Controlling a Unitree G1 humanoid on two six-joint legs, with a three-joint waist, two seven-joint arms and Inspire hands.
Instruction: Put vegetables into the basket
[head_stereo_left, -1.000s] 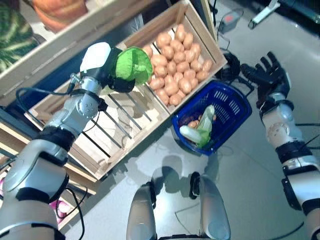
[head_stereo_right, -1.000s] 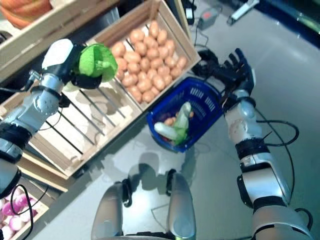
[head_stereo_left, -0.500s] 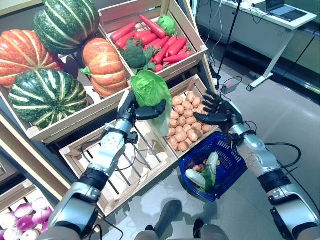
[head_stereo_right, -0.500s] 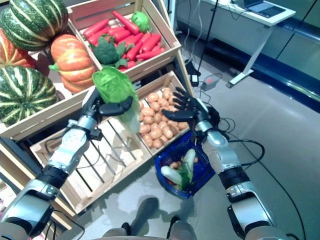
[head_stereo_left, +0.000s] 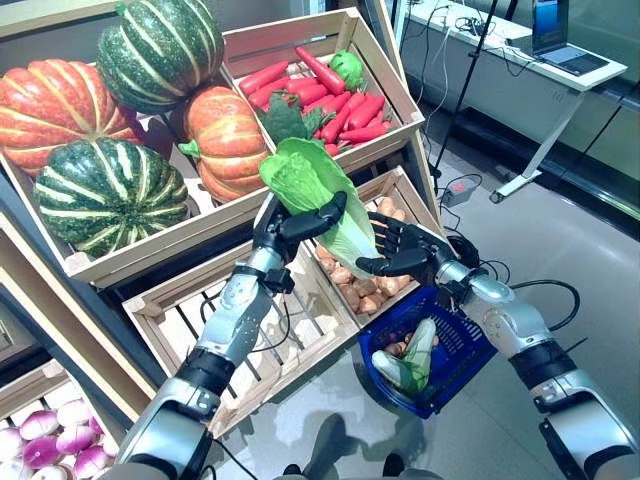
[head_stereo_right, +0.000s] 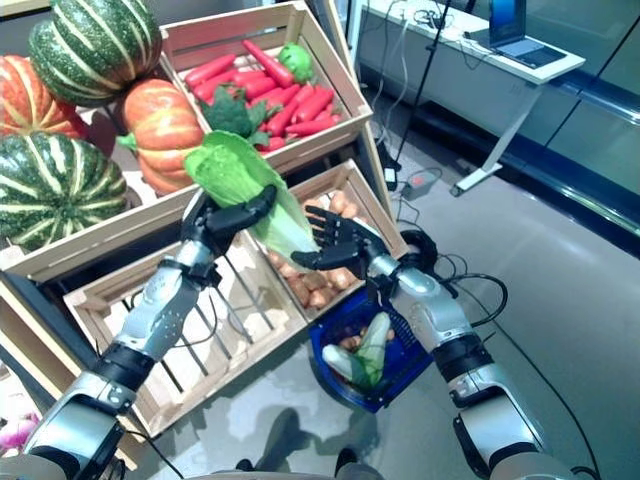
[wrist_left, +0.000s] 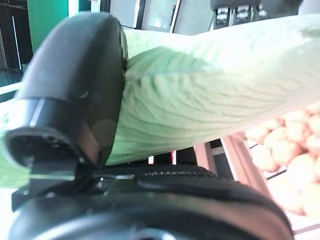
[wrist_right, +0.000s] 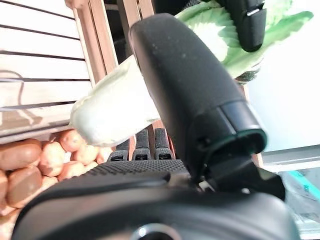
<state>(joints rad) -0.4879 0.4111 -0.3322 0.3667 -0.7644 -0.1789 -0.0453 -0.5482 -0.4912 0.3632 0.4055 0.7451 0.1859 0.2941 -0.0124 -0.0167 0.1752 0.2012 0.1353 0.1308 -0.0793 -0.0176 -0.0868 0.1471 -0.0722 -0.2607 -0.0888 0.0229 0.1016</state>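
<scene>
My left hand (head_stereo_left: 287, 222) is shut on a leafy green cabbage (head_stereo_left: 318, 192), held up in front of the crates; its thumb (wrist_left: 80, 85) presses against the leaves (wrist_left: 210, 100). My right hand (head_stereo_left: 402, 252) is open with spread fingers at the cabbage's white stem end (wrist_right: 112, 117), touching it from below. The blue basket (head_stereo_left: 482, 352) sits lower right, beneath my right forearm. Inside it lie another pale cabbage (head_stereo_left: 410, 357) and a few potatoes.
A tilted wooden rack holds pumpkins (head_stereo_left: 110, 190), a crate of carrots and greens (head_stereo_left: 330, 90), a potato crate (head_stereo_left: 360, 285) and a slatted crate (head_stereo_left: 200, 320) with nothing in it. Purple onions (head_stereo_left: 40, 455) lie lower left. A desk (head_stereo_left: 520, 60) stands behind on the right.
The camera has shifted. My left hand has brought the cabbage up, away from the basket. My right hand has moved left to meet the cabbage's stem end.
</scene>
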